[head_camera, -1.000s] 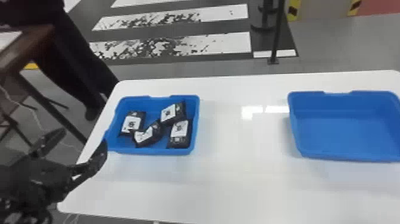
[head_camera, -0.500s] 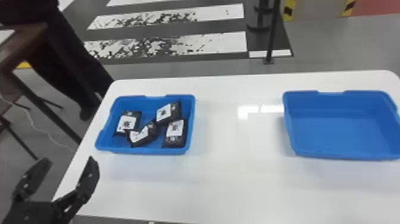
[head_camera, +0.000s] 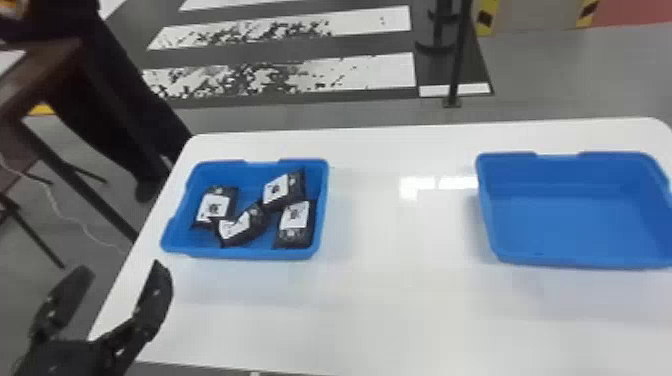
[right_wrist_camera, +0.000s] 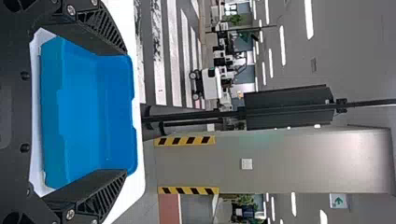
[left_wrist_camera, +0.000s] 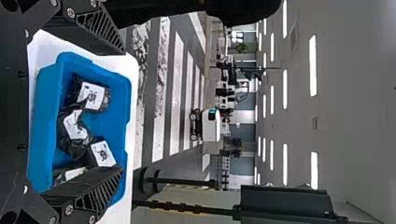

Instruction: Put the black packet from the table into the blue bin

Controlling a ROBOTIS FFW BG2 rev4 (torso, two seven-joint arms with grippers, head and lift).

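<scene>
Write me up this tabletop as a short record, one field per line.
Surface: white table
Left bin: blue plastic bin, holding the packets
Packets: four black packets with white labels
Right bin: second blue plastic bin, empty
Left gripper: jaws open, holding nothing, nearer the robot than the packets
Right gripper: jaws open, holding nothing
</scene>
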